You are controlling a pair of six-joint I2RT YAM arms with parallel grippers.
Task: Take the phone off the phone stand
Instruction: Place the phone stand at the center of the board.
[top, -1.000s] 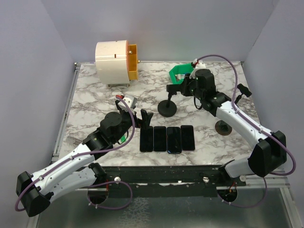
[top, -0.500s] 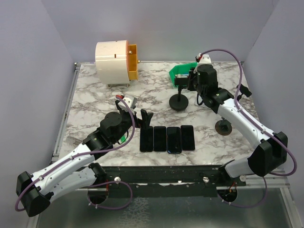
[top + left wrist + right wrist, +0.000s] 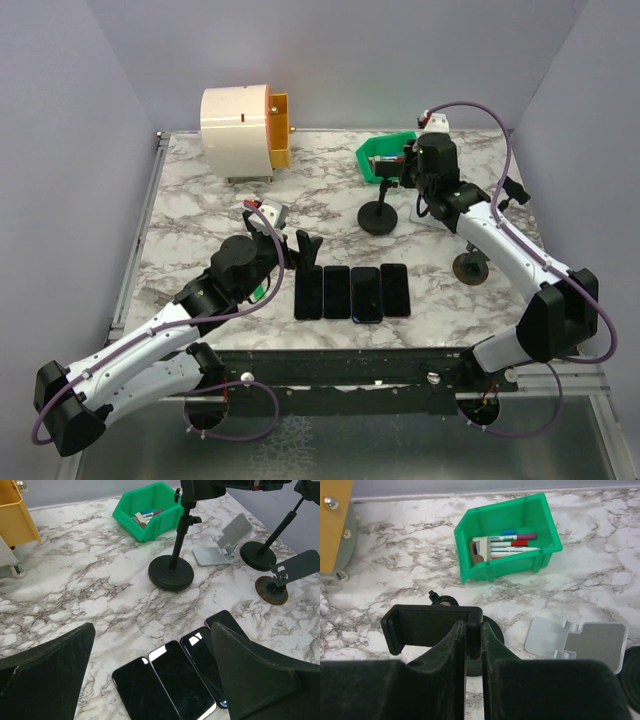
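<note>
A black phone stand stands right of centre on a round base, with a pole and a clamp head on top. The clamp is empty. My right gripper is shut on the clamp's right end, and in the top view it sits above the base. Several dark phones lie flat, side by side, near the front edge. My left gripper hovers just behind their left end, open and holding nothing. In the left wrist view its fingers flank the phones.
A green bin of markers sits at the back. A white and orange box stands back left. A silver folding stand, another black stand and a small stand on a brown disc crowd the right side.
My right gripper has carried the black stand to the right and a little farther back. The left arm and the phones have not moved.
</note>
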